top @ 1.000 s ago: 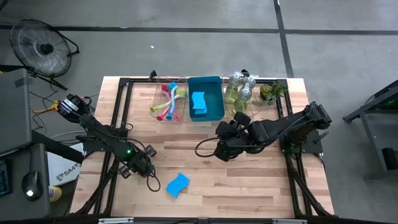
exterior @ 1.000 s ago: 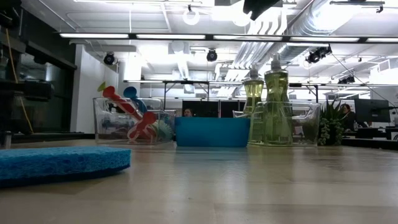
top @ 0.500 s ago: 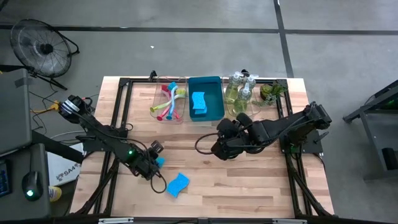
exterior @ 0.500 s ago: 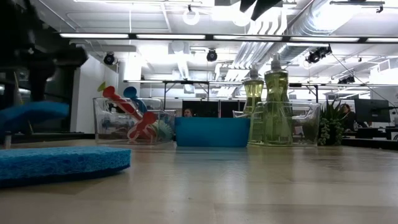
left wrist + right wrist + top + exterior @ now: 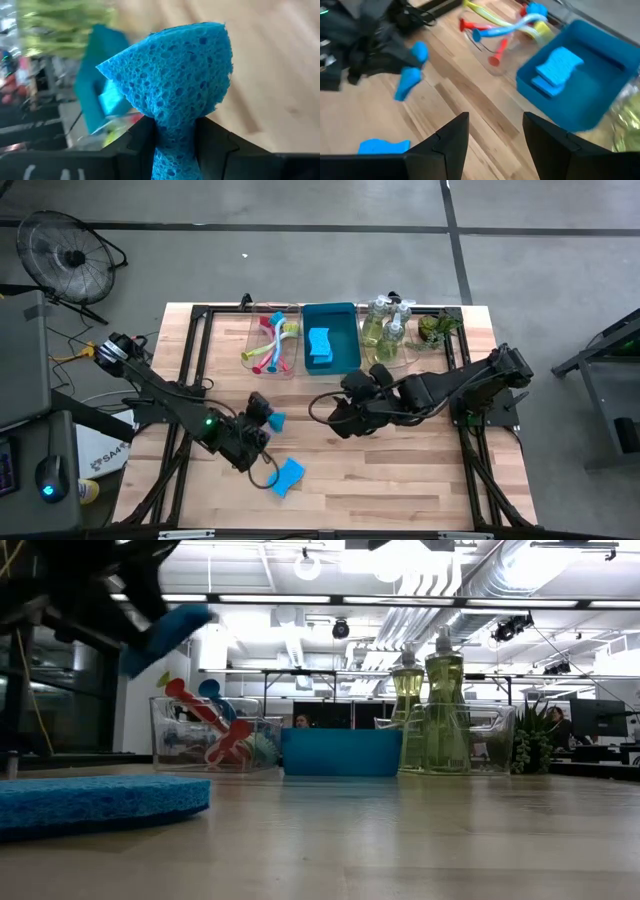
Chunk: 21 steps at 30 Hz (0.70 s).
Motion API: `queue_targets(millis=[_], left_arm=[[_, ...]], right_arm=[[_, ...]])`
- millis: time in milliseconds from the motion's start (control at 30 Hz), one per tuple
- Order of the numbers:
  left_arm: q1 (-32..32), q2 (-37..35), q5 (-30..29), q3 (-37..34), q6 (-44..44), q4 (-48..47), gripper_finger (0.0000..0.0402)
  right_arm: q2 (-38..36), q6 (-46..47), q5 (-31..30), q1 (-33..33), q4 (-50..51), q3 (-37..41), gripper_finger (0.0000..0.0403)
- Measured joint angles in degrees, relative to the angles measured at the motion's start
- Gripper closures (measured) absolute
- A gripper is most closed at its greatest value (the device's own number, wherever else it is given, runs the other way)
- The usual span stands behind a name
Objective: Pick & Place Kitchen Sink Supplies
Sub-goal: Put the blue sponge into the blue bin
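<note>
Lifted off the bench since a moment ago, blue sponge pinched in left claw, heading toward blue bin at one o'clock; right claw spread, empty.

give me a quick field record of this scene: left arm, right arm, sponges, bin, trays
left gripper: fingers shut on a pinched bright blue wavy-edged sponge, lifted off the table
right gripper: open, empty, mid-table
loose blue sponge: flat on wooden table
blue rectangular bin: holds sponges
clear plastic trays: dish brushes; pump bottles
</note>
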<state>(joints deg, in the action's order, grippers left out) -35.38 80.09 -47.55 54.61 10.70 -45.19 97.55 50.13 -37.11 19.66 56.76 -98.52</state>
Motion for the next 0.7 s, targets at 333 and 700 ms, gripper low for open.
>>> queue_targets(millis=[333,700], left_arm=[[8.78,-0.03,-10.24,6.33,6.73,1.13,0.0291],[14.64,-0.07,-12.7,9.61,21.48,12.91,0.0291]], right_arm=[[-0.01,-9.19,0.3,-0.02,-9.03,0.0,0.0222],[0.01,-4.51,2.01,-3.76,-13.43,0.0,0.0222]])
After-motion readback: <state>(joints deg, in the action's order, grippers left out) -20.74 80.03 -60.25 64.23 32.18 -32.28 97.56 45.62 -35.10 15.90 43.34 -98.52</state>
